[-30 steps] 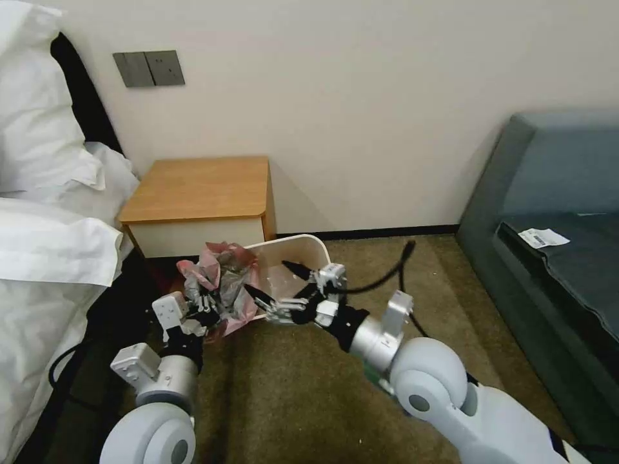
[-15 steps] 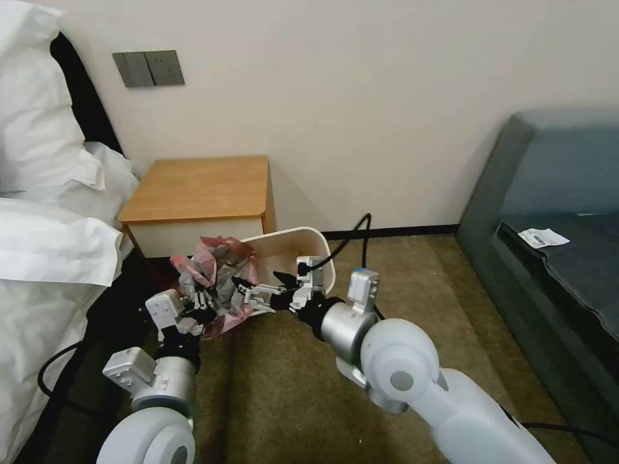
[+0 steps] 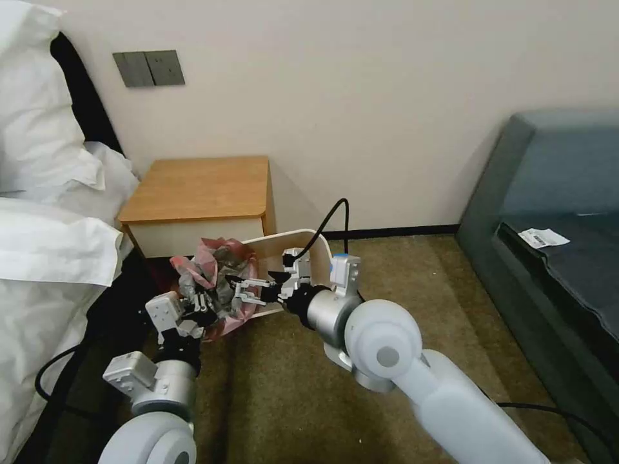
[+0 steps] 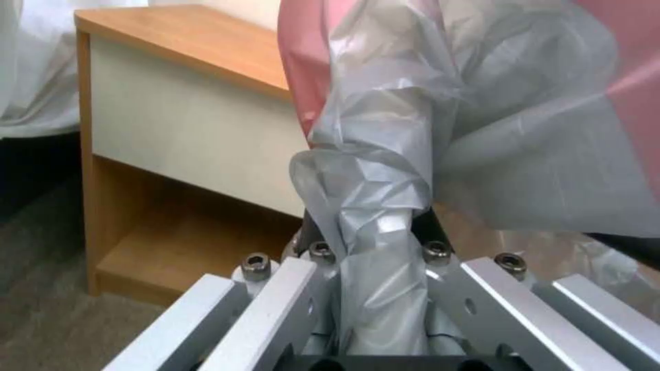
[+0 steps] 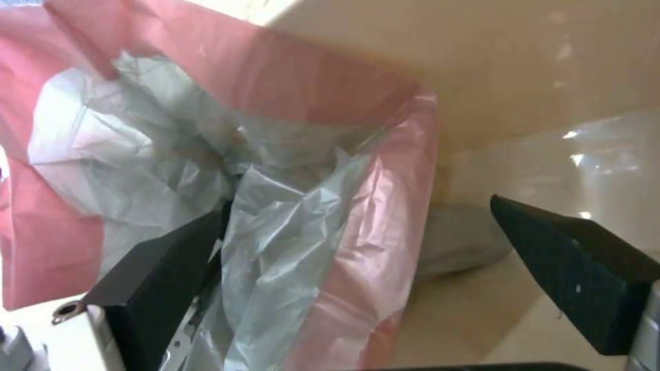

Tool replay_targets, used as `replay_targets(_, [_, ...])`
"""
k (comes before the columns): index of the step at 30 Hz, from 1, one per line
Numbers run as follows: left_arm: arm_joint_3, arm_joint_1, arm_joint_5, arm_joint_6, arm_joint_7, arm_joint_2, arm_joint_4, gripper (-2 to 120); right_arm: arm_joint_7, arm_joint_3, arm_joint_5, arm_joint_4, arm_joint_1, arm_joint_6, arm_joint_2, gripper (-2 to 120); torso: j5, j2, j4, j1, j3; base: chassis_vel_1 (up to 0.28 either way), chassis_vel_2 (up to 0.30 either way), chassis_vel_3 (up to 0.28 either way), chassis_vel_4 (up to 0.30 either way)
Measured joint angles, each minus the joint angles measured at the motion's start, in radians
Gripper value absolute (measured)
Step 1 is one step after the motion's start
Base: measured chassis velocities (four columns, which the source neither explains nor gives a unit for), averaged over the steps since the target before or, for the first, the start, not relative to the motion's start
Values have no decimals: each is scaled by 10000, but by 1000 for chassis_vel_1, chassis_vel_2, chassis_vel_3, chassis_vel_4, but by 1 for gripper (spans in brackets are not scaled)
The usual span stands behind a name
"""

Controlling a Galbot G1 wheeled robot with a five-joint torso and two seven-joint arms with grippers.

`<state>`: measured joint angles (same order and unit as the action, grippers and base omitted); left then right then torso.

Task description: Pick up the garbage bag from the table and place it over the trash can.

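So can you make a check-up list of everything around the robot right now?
Surface: table, wooden top bare.
Job's things: garbage bag, grey with pink rim, bunched at the near left side of the trash can, not spread over its rim. The can stands on the carpet beside the table.
Clutter: white paper slip on the grey sofa.
Grippers: left gripper shut on a twisted grey fold of the bag; right gripper open, its fingers either side of the bag's pink edge.
Cables: black cable loops above the right wrist; another by the left arm.
Surroundings: white bed linen left, wall switches.
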<state>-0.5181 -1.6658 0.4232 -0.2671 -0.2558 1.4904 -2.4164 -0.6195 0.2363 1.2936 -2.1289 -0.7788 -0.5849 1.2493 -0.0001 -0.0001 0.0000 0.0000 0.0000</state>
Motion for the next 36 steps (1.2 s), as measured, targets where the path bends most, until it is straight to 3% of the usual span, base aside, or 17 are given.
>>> replay_targets(10, [-7, 24, -1, 28, 0, 0, 35, 7, 364, 33, -454, 26, -308, 72, 171, 66, 0, 0, 0, 0, 0, 0, 0, 0, 0])
replay_targets(13, [-4, 30, 1, 32, 0, 1, 69, 7, 511, 47, -705, 30, -377, 108, 157, 51, 1, 0, -1, 0, 0, 0, 0, 0, 0])
replay_targets(18, [-7, 32, 2, 39, 0, 0, 85, 7, 602, 59, -852, 31, -394, 122, 143, 38, 1, 0, -1, 0, 0, 0, 0, 0, 0])
replay_targets(21, [-12, 46, 4, 44, 0, -1, 111, 7, 713, 81, -1023, 44, -395, 132, 146, 23, 0, 0, 0, -1, 0, 0, 0, 0, 0])
replay_targets(25, [-18, 48, 5, 47, -3, 0, 137, 7, 743, 83, -1086, 51, -406, 136, 158, 13, 1, 0, 0, -1, 0, 0, 0, 0, 0])
replay_targets(27, [-26, 48, 5, 52, -9, -1, 166, 7, 802, 84, -1199, 58, -439, 155, 162, 2, 1, 0, -1, -1, 0, 0, 0, 0, 0])
replay_targets(36, [-57, 94, 4, 52, -59, 20, 347, 7, 926, 94, -1483, 28, -516, 262, 159, 0, 1, 0, 0, -1, 0, 0, 0, 0, 0])
